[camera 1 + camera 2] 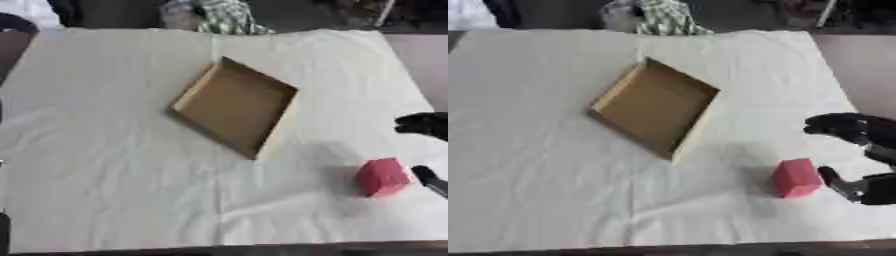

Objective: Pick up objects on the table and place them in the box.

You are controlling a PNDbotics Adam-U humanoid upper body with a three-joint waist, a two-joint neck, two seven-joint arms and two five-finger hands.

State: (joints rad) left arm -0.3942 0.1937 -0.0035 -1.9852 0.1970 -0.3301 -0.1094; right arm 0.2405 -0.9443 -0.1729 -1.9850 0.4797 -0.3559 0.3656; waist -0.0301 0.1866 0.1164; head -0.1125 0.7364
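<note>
At the lower right of the frame, a pink block is flanked by the right hand, fingers spread wide, nothing held. Approach is judged underway; next, closing round the block is needed, then carrying to the empty box on the table.

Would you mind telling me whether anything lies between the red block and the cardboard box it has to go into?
Nothing visible does. Only bare white cloth separates the red block from the open cardboard box, which lies up and to its left. The right hand sits just right of the block, on its side away from the box.
</note>
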